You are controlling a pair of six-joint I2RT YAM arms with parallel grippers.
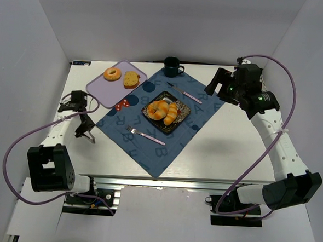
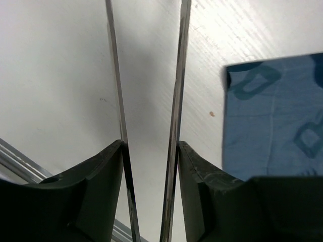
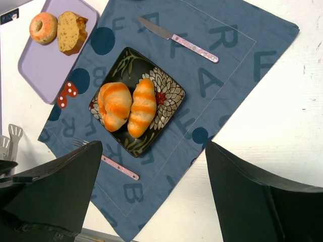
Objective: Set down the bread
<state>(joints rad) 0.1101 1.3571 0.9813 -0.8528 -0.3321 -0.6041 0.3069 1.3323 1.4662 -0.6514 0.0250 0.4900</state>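
Observation:
Two orange-striped bread rolls (image 1: 163, 111) (image 3: 128, 106) lie side by side on a black patterned plate (image 1: 183, 108) (image 3: 169, 93) in the middle of a blue placemat (image 1: 148, 153). A donut (image 1: 112, 73) and a bread slice (image 1: 131, 78) sit on a purple tray (image 1: 106, 90). My left gripper (image 1: 85, 132) (image 2: 150, 143) hangs low over the bare table left of the placemat, half open around thin metal tongs (image 2: 176, 101) with nothing between the blades. My right gripper (image 1: 216, 83) (image 3: 154, 143) is raised at the back right, open and empty.
A dark mug (image 1: 172, 66) stands at the placemat's far corner. A pink-handled knife (image 1: 185, 93) lies behind the plate and a matching fork (image 1: 144, 135) in front of it. The placemat's corner (image 2: 277, 111) shows right of the tongs. White walls enclose the table.

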